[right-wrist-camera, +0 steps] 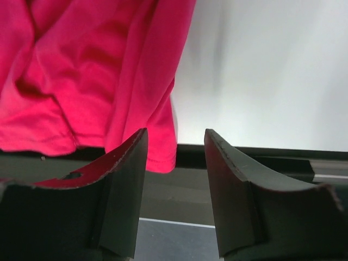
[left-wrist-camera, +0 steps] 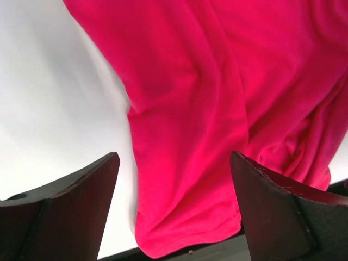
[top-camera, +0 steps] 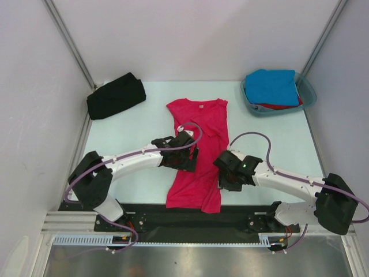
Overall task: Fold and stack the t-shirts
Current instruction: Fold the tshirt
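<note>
A crimson-pink t-shirt (top-camera: 199,153) lies lengthwise on the table's middle, folded narrow, neck away from me. Its hem (left-wrist-camera: 190,234) reaches the near edge, and one corner (right-wrist-camera: 163,157) hangs over it. My left gripper (top-camera: 188,161) hovers over the shirt's left side, jaws open wide with the cloth (left-wrist-camera: 185,109) below them and nothing held (left-wrist-camera: 174,157). My right gripper (top-camera: 226,180) is at the shirt's right edge, open and empty (right-wrist-camera: 175,131), the cloth's edge showing between its fingers. A black t-shirt (top-camera: 115,96) lies folded at the back left. A bright blue t-shirt (top-camera: 272,86) lies on a red one (top-camera: 281,106).
A translucent teal tub (top-camera: 308,92) at the back right holds the blue and red shirts. White walls close in the table on three sides. A black rail (top-camera: 196,219) with the arm bases runs along the near edge.
</note>
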Action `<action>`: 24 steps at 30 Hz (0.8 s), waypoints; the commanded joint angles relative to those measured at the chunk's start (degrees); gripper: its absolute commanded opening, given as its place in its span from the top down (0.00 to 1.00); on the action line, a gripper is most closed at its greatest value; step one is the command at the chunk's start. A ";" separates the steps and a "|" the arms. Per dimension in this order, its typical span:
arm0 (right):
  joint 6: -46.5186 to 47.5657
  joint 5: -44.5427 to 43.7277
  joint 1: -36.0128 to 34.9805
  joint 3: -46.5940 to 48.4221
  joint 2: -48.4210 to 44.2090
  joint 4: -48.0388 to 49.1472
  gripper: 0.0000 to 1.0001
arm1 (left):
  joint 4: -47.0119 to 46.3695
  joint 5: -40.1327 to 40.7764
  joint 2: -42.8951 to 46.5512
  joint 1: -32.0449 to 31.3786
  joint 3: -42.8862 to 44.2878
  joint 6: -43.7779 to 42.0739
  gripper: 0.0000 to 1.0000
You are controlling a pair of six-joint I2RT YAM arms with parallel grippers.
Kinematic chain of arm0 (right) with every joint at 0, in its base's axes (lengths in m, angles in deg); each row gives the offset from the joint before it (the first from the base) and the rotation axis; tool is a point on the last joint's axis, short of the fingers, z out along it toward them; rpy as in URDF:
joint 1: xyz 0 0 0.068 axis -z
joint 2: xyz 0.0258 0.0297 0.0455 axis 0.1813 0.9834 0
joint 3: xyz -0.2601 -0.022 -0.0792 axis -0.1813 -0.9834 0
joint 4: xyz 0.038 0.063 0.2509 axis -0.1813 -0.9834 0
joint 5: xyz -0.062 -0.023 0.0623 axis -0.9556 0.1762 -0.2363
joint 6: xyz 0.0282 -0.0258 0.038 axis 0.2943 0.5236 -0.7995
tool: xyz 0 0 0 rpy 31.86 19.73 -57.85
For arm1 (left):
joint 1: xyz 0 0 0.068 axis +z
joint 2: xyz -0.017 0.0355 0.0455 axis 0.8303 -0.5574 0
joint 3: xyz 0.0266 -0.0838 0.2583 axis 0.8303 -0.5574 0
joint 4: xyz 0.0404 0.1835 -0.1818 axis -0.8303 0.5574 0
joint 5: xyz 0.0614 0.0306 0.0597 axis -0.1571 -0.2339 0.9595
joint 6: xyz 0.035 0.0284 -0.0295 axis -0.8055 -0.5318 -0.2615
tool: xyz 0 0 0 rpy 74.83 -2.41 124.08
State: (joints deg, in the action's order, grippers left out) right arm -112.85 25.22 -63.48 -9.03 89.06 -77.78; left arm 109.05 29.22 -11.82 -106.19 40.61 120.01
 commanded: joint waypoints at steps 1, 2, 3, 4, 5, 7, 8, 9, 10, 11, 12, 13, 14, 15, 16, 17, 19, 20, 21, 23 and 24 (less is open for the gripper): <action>-3.22 4.64 -1.81 -2.25 -2.95 1.64 0.49 | -1.70 0.64 -0.60 1.90 2.76 -2.46 0.11; -3.66 5.53 -1.98 -2.96 -3.30 1.99 0.50 | -1.70 1.17 -0.68 2.33 3.28 -2.73 0.11; -4.36 5.98 -3.03 -3.75 -3.82 2.08 0.50 | -1.79 1.26 -0.77 3.21 3.55 -2.73 0.11; -4.98 5.81 -3.73 -4.02 -4.09 1.73 0.50 | -2.14 1.17 -1.03 3.65 3.81 -3.43 0.11; -5.42 5.72 -4.44 -4.28 -4.27 1.73 0.50 | -2.06 1.26 -1.21 4.09 4.51 -3.52 0.11; -6.39 6.24 -5.93 -5.07 -4.36 1.99 0.50 | -2.14 1.44 -1.56 5.59 5.04 -3.96 0.11; -6.74 6.51 -6.37 -5.34 -4.18 2.26 0.50 | -2.14 1.43 -1.74 6.03 5.39 -4.14 0.11; -7.09 6.77 -6.81 -5.60 -4.01 2.69 0.51 | -2.32 1.35 -1.83 6.81 5.48 -4.31 0.11; -7.36 6.69 -7.69 -6.04 -3.66 3.66 0.51 | -2.41 1.17 -1.83 7.17 5.57 -4.23 0.11; -7.44 6.77 -7.96 -6.13 -3.22 4.10 0.51 | -2.58 1.00 -1.57 7.43 5.57 -4.31 0.11; -7.18 6.86 -8.13 -6.13 -2.78 4.63 0.51 | -3.11 0.73 -1.39 7.70 5.40 -4.31 0.11; -7.10 6.77 -8.48 -6.13 -1.82 5.41 0.51 | -3.29 0.56 -1.30 7.79 5.22 -4.40 0.11; -7.01 6.95 -8.57 -6.30 -1.29 5.94 0.52 | -3.37 0.47 -1.30 7.79 5.22 -4.32 0.11; -6.92 7.04 -8.58 -6.39 -0.76 6.56 0.53 | -3.29 0.47 -1.13 7.79 5.05 -4.31 0.11; -6.74 6.95 -8.75 -6.39 0.47 7.26 0.53 | -3.20 0.47 -1.21 7.79 5.13 -4.31 0.11; -6.48 7.12 -8.93 -6.65 1.00 7.96 0.53 | -3.20 0.47 -1.30 7.79 4.79 -4.23 0.11; -6.39 7.30 -9.10 -7.01 2.41 9.63 0.55 | -3.11 0.38 -1.21 7.87 4.52 -4.14 0.11; -6.39 7.65 -9.10 -7.53 3.72 10.34 0.55 | -3.11 0.38 -1.21 7.88 4.43 -4.14 0.11; -6.30 7.83 -9.19 -7.71 4.34 10.78 0.56 | -3.02 0.29 -1.21 7.88 4.52 -4.05 0.11; -6.57 7.83 -9.45 -8.15 5.83 11.92 0.57 | -3.02 0.29 -1.12 7.88 4.43 -4.05 0.11; -6.74 7.83 -9.54 -8.59 6.10 12.54 0.57 | -3.11 0.29 -1.12 7.88 4.43 -4.05 0.11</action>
State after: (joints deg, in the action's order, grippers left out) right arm -119.06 33.37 -72.45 -16.44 93.56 -68.58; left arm 107.15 29.24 -13.43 -98.43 44.08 117.10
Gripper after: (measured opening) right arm 0.436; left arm 0.888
